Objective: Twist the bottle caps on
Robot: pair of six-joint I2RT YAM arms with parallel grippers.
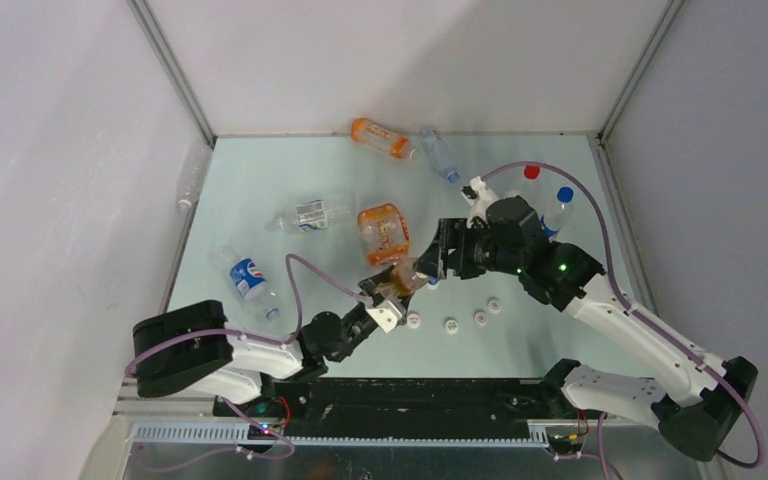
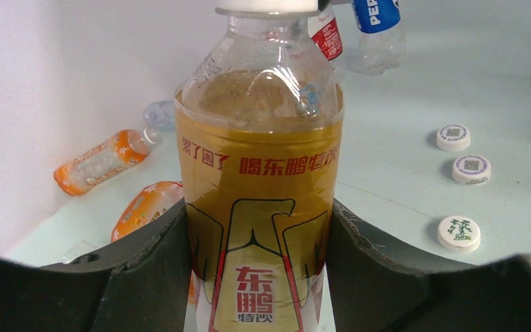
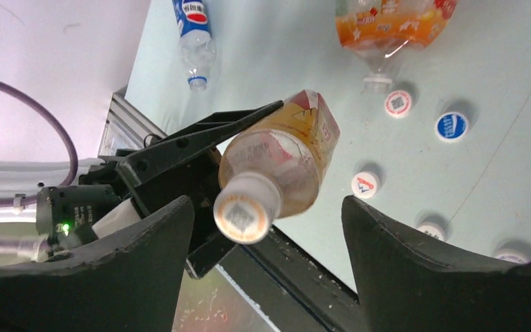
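My left gripper (image 1: 392, 292) is shut on an amber tea bottle (image 1: 407, 275) with a gold and red label and holds it above the table. In the left wrist view the jaws (image 2: 259, 228) press on both sides of the bottle (image 2: 259, 173). A white cap (image 2: 266, 7) sits on its neck. My right gripper (image 1: 442, 262) is open at the bottle's top. In the right wrist view its fingers (image 3: 266, 207) stand wide apart on either side of the cap (image 3: 246, 214) without touching it. Several loose white caps (image 1: 451, 326) lie on the table near the front.
A Pepsi bottle (image 1: 250, 280), a clear labelled bottle (image 1: 310, 215) and orange bottles (image 1: 383, 232) (image 1: 380, 137) lie on the table. Two upright bottles with a red cap (image 1: 531, 172) and a blue cap (image 1: 564, 195) stand behind my right arm. A blue loose cap (image 3: 451, 126) lies near an orange bottle.
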